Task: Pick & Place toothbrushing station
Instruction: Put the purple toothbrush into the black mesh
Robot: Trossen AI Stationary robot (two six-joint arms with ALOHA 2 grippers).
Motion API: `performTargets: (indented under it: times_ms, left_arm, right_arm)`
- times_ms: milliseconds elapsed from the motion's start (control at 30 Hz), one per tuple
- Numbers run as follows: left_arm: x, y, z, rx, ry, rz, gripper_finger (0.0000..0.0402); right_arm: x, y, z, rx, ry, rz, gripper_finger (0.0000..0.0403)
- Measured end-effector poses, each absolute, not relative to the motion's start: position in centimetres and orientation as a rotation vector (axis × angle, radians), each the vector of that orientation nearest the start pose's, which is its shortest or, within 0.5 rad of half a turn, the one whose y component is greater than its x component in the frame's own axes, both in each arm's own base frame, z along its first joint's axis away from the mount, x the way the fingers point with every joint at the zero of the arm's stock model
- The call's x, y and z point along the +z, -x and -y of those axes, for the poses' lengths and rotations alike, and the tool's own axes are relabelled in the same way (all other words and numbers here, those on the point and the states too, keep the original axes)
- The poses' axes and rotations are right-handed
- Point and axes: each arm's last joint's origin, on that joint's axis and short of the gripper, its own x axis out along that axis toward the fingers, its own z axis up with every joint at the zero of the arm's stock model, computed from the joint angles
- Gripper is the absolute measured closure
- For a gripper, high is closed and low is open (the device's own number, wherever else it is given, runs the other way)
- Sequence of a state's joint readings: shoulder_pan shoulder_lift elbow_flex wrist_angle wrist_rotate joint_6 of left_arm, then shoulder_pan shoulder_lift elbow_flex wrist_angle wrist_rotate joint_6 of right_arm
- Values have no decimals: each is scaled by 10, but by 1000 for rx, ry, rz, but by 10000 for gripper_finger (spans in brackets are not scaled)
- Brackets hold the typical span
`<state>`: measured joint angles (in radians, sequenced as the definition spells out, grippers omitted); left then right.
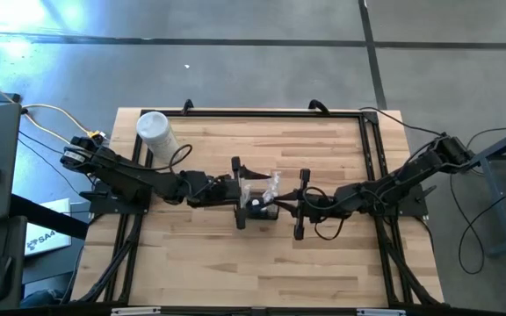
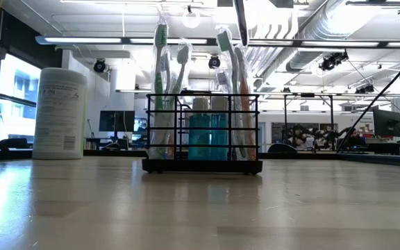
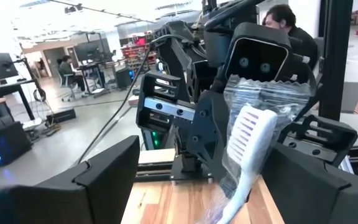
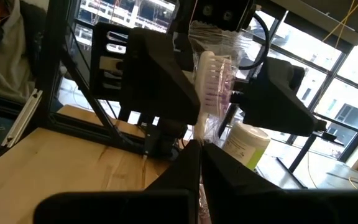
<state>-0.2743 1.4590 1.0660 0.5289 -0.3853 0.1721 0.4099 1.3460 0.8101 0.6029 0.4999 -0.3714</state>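
The toothbrushing station (image 2: 202, 132), a black wire caddy, stands on its flat base at the table's middle (image 1: 260, 211), with several toothbrushes and two teal bottles upright in it. My right gripper (image 4: 199, 152) comes in from the table's right (image 1: 281, 204) and is shut on a toothbrush in clear plastic wrap (image 4: 211, 84). My left gripper (image 3: 201, 155) reaches in from the left (image 1: 255, 187) and is open. Its fingers stand on either side of the wrapped brush head (image 3: 248, 140) without touching it. My right gripper pinches the wrapped toothbrush between its two fingers, on the handle below the head (image 4: 201, 138). The fingers come level from the table's right and lie across the brush. The head (image 4: 213, 87) stands up past the fingertips, slightly tilted. The brush's lower end is hidden.
A white cylindrical container (image 1: 156, 133) with a lid stands at the table's far left (image 2: 60, 113). A black frame runs along the table's edges (image 1: 372, 158). People (image 3: 284, 18) are in the room beyond the table.
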Motion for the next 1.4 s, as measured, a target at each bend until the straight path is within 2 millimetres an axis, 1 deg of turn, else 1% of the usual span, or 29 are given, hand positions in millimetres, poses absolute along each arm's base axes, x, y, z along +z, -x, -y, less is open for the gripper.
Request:
performTargets:
  times_ms: [100, 233, 433, 633, 700, 767, 867, 1000, 1133, 1267, 1400]
  left_arm:
    - [340, -324, 80, 121, -132, 119, 102]
    - [340, -324, 80, 121, -133, 116, 149]
    - [339, -324, 80, 119, -137, 108, 247]
    - [338, -324, 81, 110, -141, 97, 356]
    - [337, -324, 81, 97, -144, 90, 383]
    - [338, -324, 81, 84, -145, 93, 383]
    - [338, -324, 81, 85, -146, 92, 374]
    - [337, -324, 81, 86, -152, 87, 385]
    - [337, -324, 81, 83, -170, 86, 385]
    - [337, -323, 86, 66, -187, 86, 385]
    - [339, -320, 98, 19, -236, 114, 385]
  right_arm:
    - [293, -276, -105, -99, 345, 37, 399]
    - [293, -276, -105, -99, 345, 36, 399]
    - [293, -277, -105, -99, 347, 34, 400]
    - [293, -277, -104, -106, 347, 32, 400]
    - [292, -277, -104, -106, 352, 28, 400]
    - [292, -276, -104, -111, 363, 26, 400]
    - [292, -276, -104, -124, 368, 20, 400]
    - [292, -276, -104, -127, 370, 16, 400]
    - [291, -274, -109, -118, 398, 15, 396]
    - [294, -268, -120, -144, 478, 25, 370]
    - [297, -260, -132, -188, 527, 25, 321]
